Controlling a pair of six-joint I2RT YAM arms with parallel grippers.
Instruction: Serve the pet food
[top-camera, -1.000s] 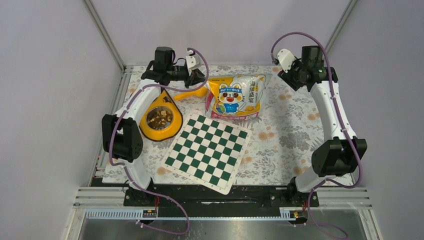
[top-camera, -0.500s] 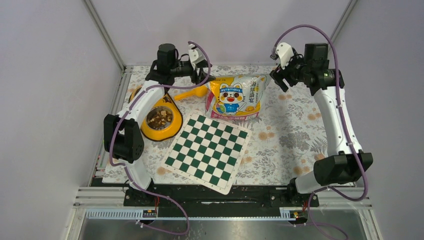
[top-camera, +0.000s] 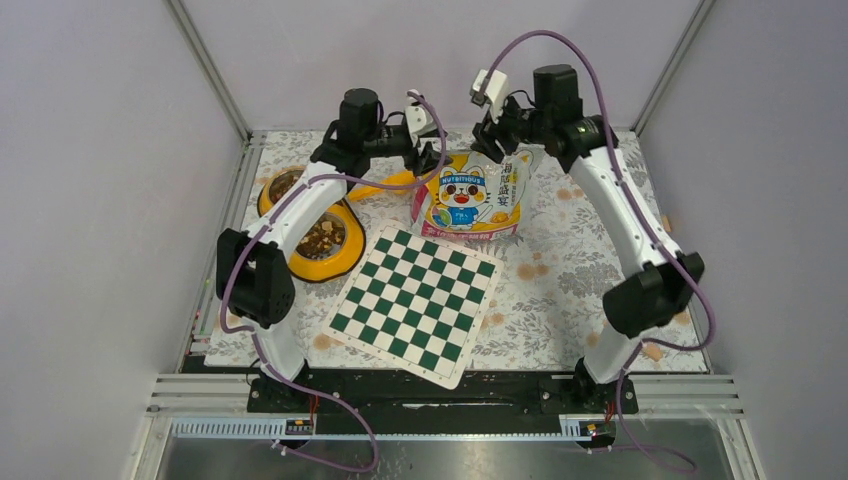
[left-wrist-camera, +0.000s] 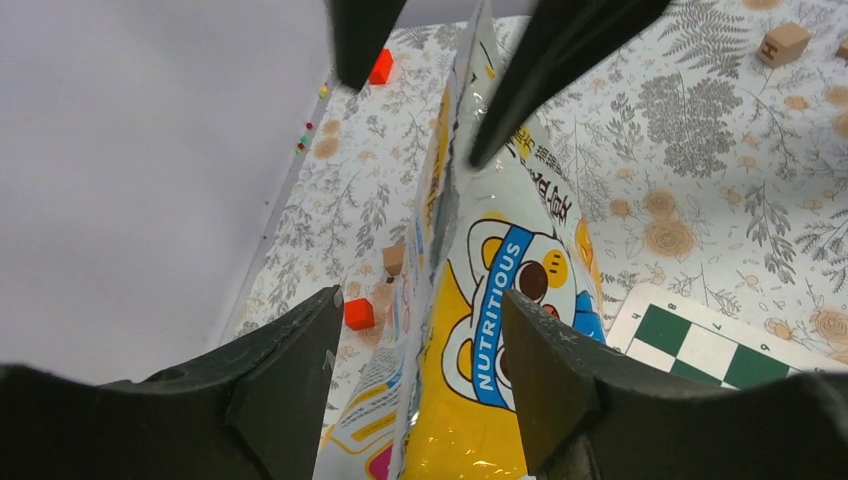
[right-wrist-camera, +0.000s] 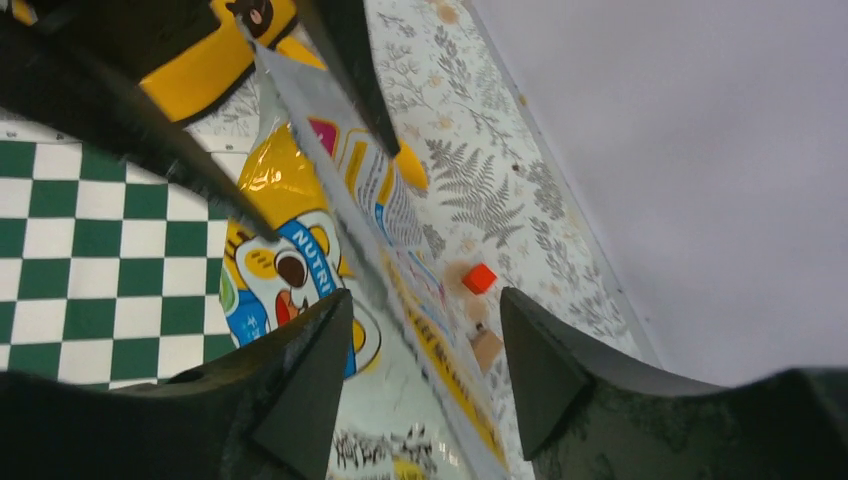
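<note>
Both arms have swung inward: left gripper (top-camera: 432, 160) and right gripper (top-camera: 489, 150), each spread wide, straddle the food bag's (top-camera: 470, 195) raised far edge. Some pet food (top-camera: 322, 238) sits in the yellow bowl (top-camera: 345, 263) beside the checkerboard (top-camera: 415, 300).

Overhead looks down; both wrist views closely face the bag (left-wrist-camera: 480, 330).

Yellow teardrop plastic feeder (top-camera: 335, 268) at left of floral-clothed bench (top-camera: 570, 270), brown kibble heap (top-camera: 322, 240) in its near bowl; green-and-white chequered board (top-camera: 415, 300) just right of feeder; yellow-and-white foil food bag (top-camera: 470, 195) behind board; yellow plastic scoop (top-camera: 395, 183) between feeder and bag.
</note>
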